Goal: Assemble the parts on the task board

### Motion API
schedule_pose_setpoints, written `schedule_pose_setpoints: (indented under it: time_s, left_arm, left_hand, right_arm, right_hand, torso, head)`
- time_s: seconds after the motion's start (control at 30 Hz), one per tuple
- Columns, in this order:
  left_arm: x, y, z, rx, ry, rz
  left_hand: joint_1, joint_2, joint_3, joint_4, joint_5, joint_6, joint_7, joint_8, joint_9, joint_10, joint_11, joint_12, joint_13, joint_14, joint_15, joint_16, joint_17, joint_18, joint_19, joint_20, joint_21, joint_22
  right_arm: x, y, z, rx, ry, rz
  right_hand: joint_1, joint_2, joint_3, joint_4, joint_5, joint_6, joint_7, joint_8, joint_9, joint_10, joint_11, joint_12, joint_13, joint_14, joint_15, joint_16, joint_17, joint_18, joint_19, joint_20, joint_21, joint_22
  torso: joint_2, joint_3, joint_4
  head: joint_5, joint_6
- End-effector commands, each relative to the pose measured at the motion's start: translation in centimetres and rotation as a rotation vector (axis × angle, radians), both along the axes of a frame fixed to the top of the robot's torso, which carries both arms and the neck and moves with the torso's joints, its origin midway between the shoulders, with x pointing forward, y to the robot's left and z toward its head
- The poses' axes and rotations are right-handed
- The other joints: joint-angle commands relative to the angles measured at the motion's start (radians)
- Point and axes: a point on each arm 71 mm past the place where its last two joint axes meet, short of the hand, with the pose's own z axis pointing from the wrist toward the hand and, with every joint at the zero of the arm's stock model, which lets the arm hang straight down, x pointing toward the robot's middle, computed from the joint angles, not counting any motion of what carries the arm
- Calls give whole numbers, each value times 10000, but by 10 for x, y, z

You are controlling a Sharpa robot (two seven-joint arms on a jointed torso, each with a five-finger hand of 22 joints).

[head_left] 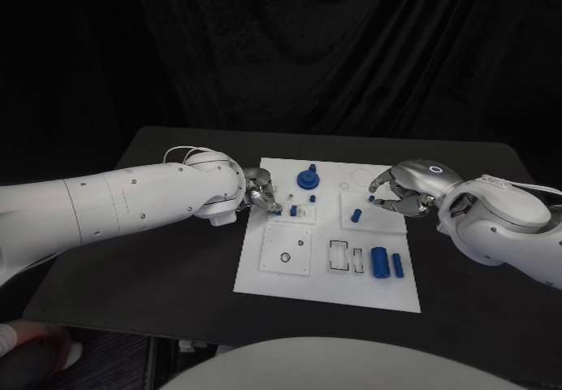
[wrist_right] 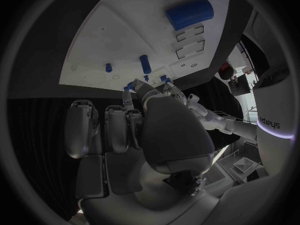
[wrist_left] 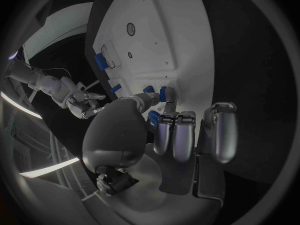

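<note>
The left hand (head_left: 260, 193) is curling its fingers at the task board (head_left: 270, 272) left edge; any grip is indiscernible. The right hand (head_left: 398, 191) is hovering, fingers curled, apparently empty. Blue parts (head_left: 381, 261) are lying on the board.

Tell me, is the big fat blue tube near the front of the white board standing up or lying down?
Lying down. The big blue tube rests on its side on the task board, beside a thinner blue peg, also lying flat.

A black table (head_left: 140, 276) stands before a dark curtain (head_left: 328, 65).
</note>
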Motion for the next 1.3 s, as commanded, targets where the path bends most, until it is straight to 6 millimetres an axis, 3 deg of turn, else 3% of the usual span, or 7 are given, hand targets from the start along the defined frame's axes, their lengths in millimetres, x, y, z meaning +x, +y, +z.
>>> schedule_pose_setpoints:
  time_s: [0.03,1.3]
  left_arm:
    - [-2,-1,-4,25,148,-64]
    - [0,-1,-7,-333,-158,22]
  left_hand:
    - [-27,49,355,-335,36,142,-146,25,10,1040,-68,-5,2611,1056,-50,26,2634,93,91,-82,-55,2014]
    - [-18,96,424,-424,116,155,-156,20,15,1040,-80,-5,2611,1056,-60,26,2634,99,81,-90,-80,2007]
  right_arm:
    - [0,-1,-1,-61,34,-147]
    - [0,-2,-2,62,153,-229]
  right_hand:
    - [73,-39,40,-2,60,59,6,-38,-8,-88,2,-45,1196,515,3,-54,48,84,89,-13,-66,1887]
    - [81,-43,54,-12,64,64,6,-37,-17,-91,4,-50,1191,513,4,-58,42,88,82,-12,-86,1881]
  torso:
    - [3,0,-8]
    - [7,-1,-2]
  head:
    - [11,0]
    - [19,0]
